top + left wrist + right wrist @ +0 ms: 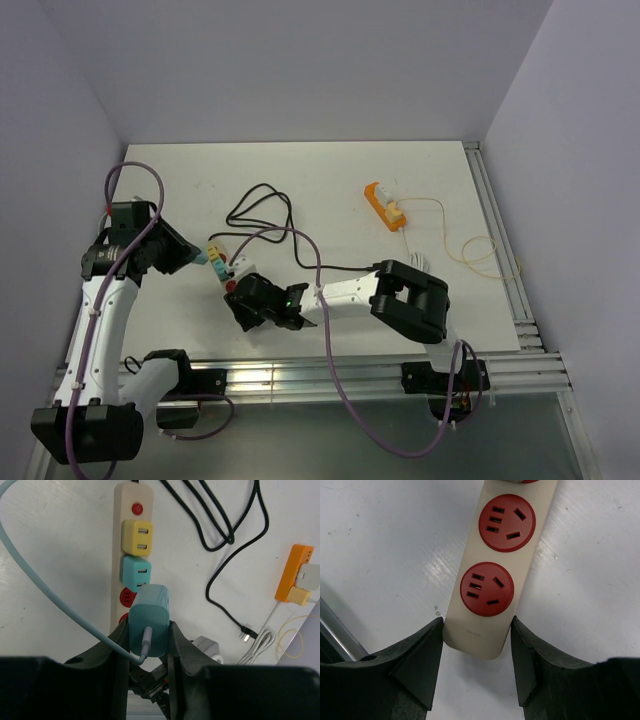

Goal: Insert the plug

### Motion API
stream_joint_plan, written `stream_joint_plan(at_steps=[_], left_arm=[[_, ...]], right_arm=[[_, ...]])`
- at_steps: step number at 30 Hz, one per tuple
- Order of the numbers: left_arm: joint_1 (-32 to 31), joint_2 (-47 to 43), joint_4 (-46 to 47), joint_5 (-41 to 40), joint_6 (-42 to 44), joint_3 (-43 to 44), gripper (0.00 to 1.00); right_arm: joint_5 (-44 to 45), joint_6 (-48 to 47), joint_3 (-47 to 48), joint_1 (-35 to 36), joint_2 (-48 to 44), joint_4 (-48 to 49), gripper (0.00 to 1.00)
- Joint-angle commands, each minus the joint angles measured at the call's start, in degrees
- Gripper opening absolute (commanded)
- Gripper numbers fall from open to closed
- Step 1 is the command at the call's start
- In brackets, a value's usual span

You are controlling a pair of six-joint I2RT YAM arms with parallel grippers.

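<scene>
My left gripper (149,632) is shut on the teal plug (150,617), whose pale blue cable (60,597) runs off to the left. The plug hovers over a red socket (127,598) of the beige power strip (117,555), just below a teal adapter (136,573) and a yellow adapter (137,537) seated in it. From above, the left gripper (200,257) is at the strip's (229,266) far end. My right gripper (477,626) is shut on the strip's (543,514) near end, a finger on each side, below two free red sockets (487,589).
An orange power strip (384,204) with white and yellow adapters lies at the back right. A black cable (262,205) loops behind the beige strip. A thin yellow cord (482,250) curls at the right. A white cable (210,647) lies nearby. Metal rails (330,378) line the near edge.
</scene>
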Motion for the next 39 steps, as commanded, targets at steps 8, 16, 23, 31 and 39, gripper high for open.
stream_joint_plan(at_steps=[8, 16, 23, 31, 39], left_arm=[[-12.9, -0.1, -6.8, -7.1, -8.9, -1.9, 0.0], [-18.0, 5.5, -7.2, -12.5, -11.7, -1.1, 0.0], [-24.6, 9.6, -5.4, -16.8, -13.5, -2.0, 0.0], [-24.9, 12.0, -3.8, -20.8, -13.3, -3.3, 0.0], [-24.9, 13.9, 0.8, -19.0, -10.8, -4.6, 0.0]], right_arm=[[3.4, 1.3, -7.9, -2.8, -1.0, 3.0, 0.0], [1.2, 1.6, -9.5, -2.9, -1.5, 5.9, 0.0], [1.7, 0.0, -12.8, -2.9, -1.7, 10.1, 0.0], [5.1, -3.2, -16.0, -2.6, -2.1, 12.5, 0.0], [6.1, -3.9, -17.1, -2.5, -2.1, 13.0, 0.0]])
